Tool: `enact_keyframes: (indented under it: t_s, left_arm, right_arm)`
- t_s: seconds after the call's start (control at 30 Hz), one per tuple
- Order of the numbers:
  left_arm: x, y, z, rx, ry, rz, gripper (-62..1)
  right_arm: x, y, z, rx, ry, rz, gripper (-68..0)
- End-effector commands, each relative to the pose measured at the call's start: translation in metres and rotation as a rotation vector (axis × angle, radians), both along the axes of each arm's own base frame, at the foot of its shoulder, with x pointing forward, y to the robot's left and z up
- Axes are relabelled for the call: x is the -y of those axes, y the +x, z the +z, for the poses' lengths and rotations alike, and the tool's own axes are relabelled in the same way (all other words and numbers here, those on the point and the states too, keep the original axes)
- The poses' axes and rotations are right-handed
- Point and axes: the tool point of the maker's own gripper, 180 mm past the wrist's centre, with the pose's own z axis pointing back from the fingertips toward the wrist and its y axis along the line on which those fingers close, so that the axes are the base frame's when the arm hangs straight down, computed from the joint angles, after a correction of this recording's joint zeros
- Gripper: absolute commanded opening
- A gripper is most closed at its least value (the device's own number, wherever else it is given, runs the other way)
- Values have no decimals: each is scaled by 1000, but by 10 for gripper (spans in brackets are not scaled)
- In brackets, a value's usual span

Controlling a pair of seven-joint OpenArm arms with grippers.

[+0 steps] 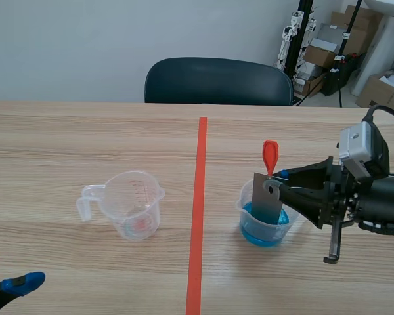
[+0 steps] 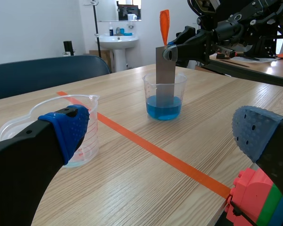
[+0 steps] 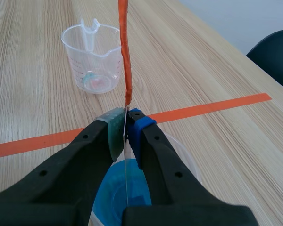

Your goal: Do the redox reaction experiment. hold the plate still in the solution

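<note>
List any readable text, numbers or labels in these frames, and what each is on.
Nothing is legible.
Scale marks on the empty measuring cup: too small to read.
Scale marks on the cup of blue liquid: too faint to read.
Labels on the cardboard boxes: too blurred to read.

The counter (image 1: 65, 131) before me is pale wood-grain, with an orange-red tape line (image 1: 198, 216) running away from me down its middle. On my left of the line stands a clear measuring cup (image 1: 132, 207), upright, with its handle turned away from the line and something pinkish at its bottom. On my right stands a clear cup of blue solution (image 1: 259, 231), near the line but not touching it.
</note>
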Motion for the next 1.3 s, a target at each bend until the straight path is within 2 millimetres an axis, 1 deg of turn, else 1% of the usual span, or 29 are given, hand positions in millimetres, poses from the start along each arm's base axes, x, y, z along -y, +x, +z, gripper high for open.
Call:
enact_keyframes:
  t_s: [0.0, 1.27]
  left_arm:
    - [0, -3, 6, 14, -33, 2, 14]
    - [0, -3, 6, 16, -34, 2, 14]
  right_arm:
    - [1, 4, 8, 15, 20, -4, -669]
    - [1, 4, 5, 9, 7, -6, -669]
